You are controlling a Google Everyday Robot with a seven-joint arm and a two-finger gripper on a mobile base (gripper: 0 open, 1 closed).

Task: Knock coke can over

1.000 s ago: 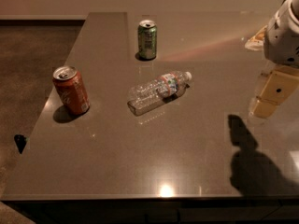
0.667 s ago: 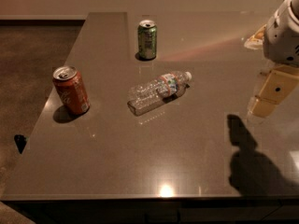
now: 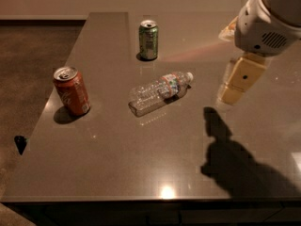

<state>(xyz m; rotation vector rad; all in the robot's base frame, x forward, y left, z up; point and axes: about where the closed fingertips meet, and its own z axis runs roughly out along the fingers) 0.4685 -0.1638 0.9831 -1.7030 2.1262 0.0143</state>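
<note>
Still no contact. Gripper (image 3: 239, 81) hangs over the right side of the table (image 3: 117, 168). It has shifted left toward the middle since a second ago, and its shadow (image 3: 233, 166) moved with it. It's wide open; nothing seen in its hold. Coke can (image 3: 71, 91) stands upright near the table's left edge, same spot as before, well apart from the gripper. Water bottle (image 3: 160, 92) on its side mid-table and green can (image 3: 148, 40) upright farther back, both unmoved.

Table (image 3: 141, 173) — coke can (image 3: 71, 91), green can (image 3: 148, 40), bottle (image 3: 160, 92) — jaws above.
</note>
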